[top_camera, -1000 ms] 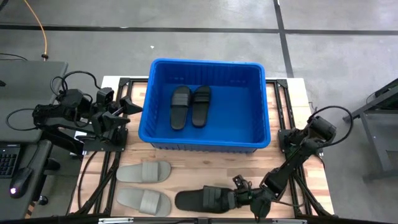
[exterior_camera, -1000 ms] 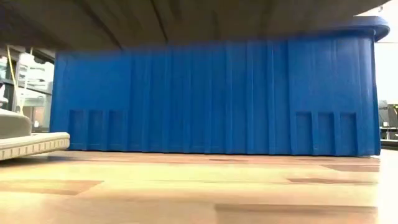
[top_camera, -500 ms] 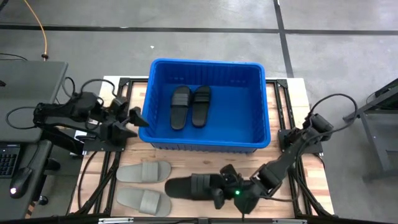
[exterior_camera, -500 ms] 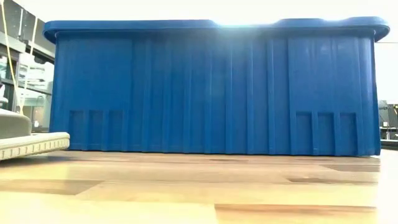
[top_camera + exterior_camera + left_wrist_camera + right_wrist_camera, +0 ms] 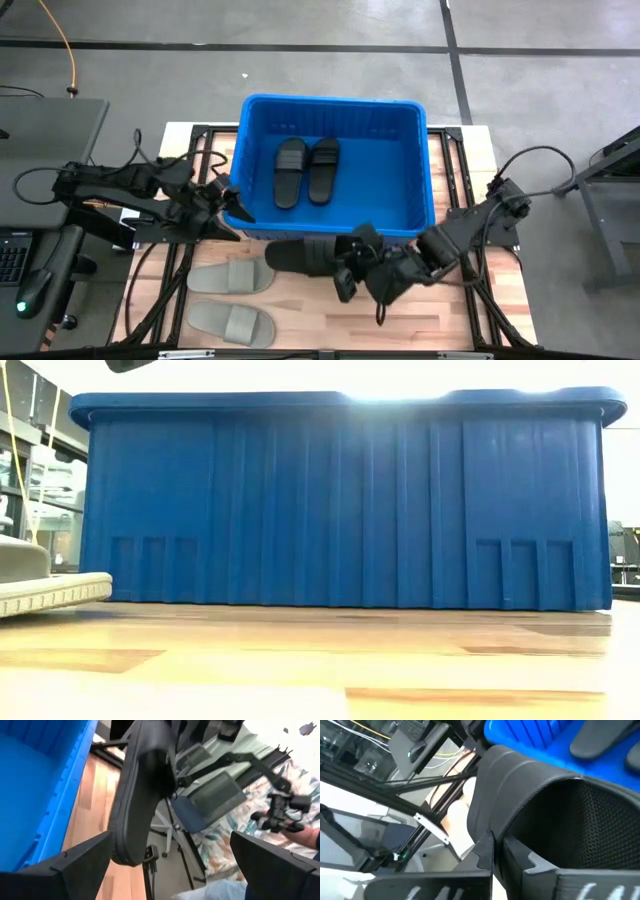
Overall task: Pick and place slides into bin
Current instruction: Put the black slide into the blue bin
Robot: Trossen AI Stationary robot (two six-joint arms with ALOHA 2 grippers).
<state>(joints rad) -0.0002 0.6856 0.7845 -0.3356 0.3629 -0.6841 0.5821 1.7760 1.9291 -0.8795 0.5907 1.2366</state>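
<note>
The blue bin [image 5: 410,215] stands at the table's middle with two black slides [image 5: 307,170] lying flat inside it. My right gripper [image 5: 350,270] is shut on a third black slide [image 5: 300,255], in the air just before the bin's near wall; this slide also shows in the left wrist view [image 5: 137,795]. Two light grey slides [image 5: 230,277] [image 5: 230,322] lie flat on the table at the near left. My left gripper [image 5: 235,208] is open and empty beside the bin's near left corner. My right gripper holds the black slide by its wide strap [image 5: 495,827], with one finger under the strap against its mesh lining and one finger [image 5: 485,857] outside. The fingers come from the table's right. The slide is lifted clear of the table, its long end [image 5: 275,255] pointing toward the table's left.
The bin's near wall [image 5: 340,510] fills the low view, with one grey slide's edge [image 5: 50,592] at its left. Black frame rails [image 5: 170,270] run along the table's left side. Bare wood [image 5: 330,320] lies near the front edge.
My right gripper has lifted the black slide off the table near its front edge and carried it up, toward the bin and toward the table's left. My left gripper has reached toward the table's right, alongside the bin's near left corner.
</note>
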